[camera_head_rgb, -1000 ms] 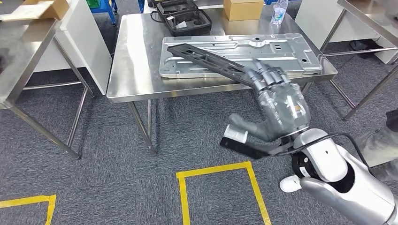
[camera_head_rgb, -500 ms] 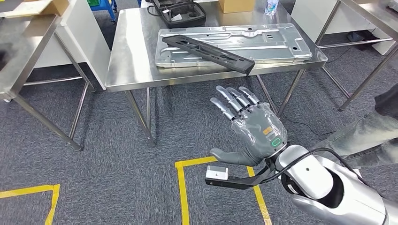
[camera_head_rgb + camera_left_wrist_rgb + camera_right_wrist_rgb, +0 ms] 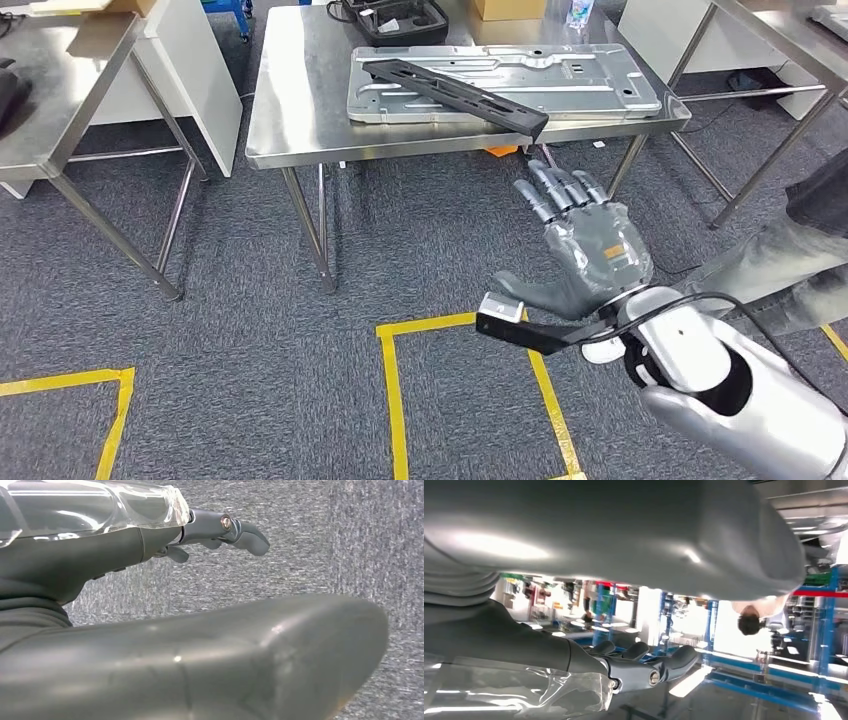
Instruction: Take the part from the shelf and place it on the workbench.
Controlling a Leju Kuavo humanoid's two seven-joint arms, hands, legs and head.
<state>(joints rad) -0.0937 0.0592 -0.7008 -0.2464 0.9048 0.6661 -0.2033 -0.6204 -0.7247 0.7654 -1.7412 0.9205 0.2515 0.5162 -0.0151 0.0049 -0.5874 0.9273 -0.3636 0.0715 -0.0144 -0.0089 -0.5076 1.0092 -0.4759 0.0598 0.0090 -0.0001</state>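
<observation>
Two hands, both empty: the right hand [image 3: 585, 255] hangs spread below the workbench [image 3: 300, 110], where the black part [image 3: 455, 93] lies across a metal panel [image 3: 600, 85]. The left hand [image 3: 150, 630], fingers loosely extended, shows over carpet [image 3: 375, 540].

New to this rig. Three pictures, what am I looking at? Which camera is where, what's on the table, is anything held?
It is a two-armed humanoid robot. The wide picture comes from its head, looking down at a steel workbench. On it lies a silver metal panel, and a long black part rests slantwise across that panel, one end past the table edge. The right robot hand hovers in front of the table, fingers spread, holding nothing. The other two pictures come from wrist cameras, turned oddly. One shows the left robot hand over grey carpet, with nothing visible in it. The other looks past the right hand's fingers into the workshop.
</observation>
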